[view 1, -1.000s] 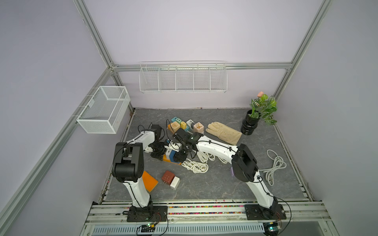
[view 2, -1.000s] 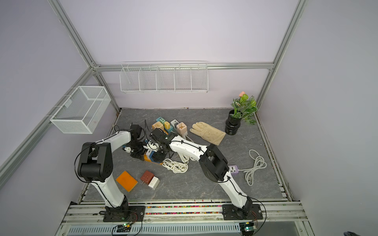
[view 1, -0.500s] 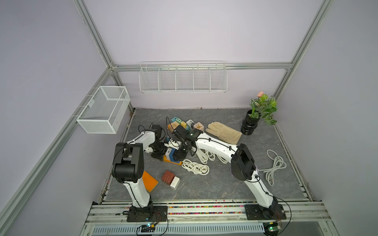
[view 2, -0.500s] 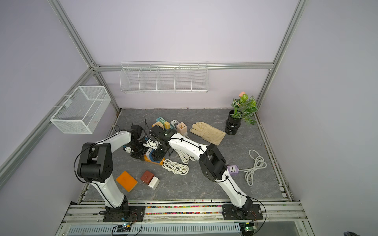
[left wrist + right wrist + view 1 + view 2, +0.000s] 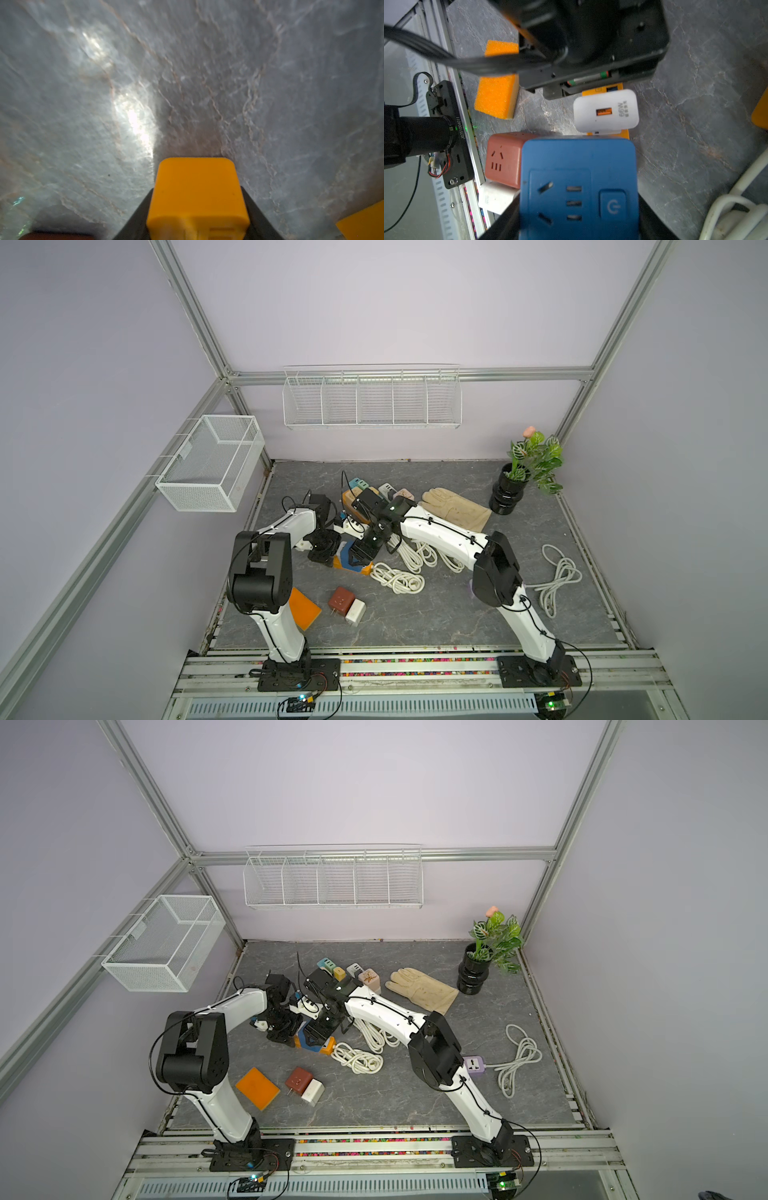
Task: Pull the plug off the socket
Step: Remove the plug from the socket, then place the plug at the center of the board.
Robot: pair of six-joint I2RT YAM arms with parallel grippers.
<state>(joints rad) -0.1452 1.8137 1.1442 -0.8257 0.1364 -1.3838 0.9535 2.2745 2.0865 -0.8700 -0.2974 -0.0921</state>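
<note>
Top views: the floor is a grey, veined stone-look sheet [image 5: 415, 626], flat and somewhat glossy, enclosed by lilac walls [image 5: 374, 302] and bare aluminium framing [image 5: 415, 375]. A white mesh basket [image 5: 208, 464] hangs on the left wall and a white wire rack [image 5: 372, 400] of five bays on the back wall. Loose stock: a tan fabric glove [image 5: 455, 508], a leafy plant [image 5: 528, 472] in a ribbed black pot, coils of white cord [image 5: 399, 578], a flat orange sponge [image 5: 257, 1088], a rust-red cube socket [image 5: 298, 1079] touching a small white adaptor [image 5: 312, 1092], and a lilac socket strip [image 5: 473, 1065]. Both arms meet left of centre, where the left gripper [image 5: 324, 553] and right gripper [image 5: 360, 558] stand close together over an orange socket block [image 5: 328, 1048] and a blue socket cube [image 5: 306, 1042]. Left wrist view: the stone surface is glossy and blurred. The left gripper [image 5: 197, 209] is closed tight on the orange socket block [image 5: 197, 193], smooth moulded plastic with rounded corners, its dark jaws pressed to both sides. Right wrist view: the right gripper [image 5: 579, 220] has its jaws spread to the width of the blue socket cube [image 5: 579, 182] and clamped on it. The cube is matt plastic with rounded edges and a slotted face bearing a power button. Beyond it the white plug [image 5: 606, 112], a glossy rounded charger with an orange port and a "66W" marking, sits against the orange block, just beside the left gripper's black body. Whether the cube is seated in the orange block cannot be told. The sponge [image 5: 496, 93] is coarse-pored.
</note>
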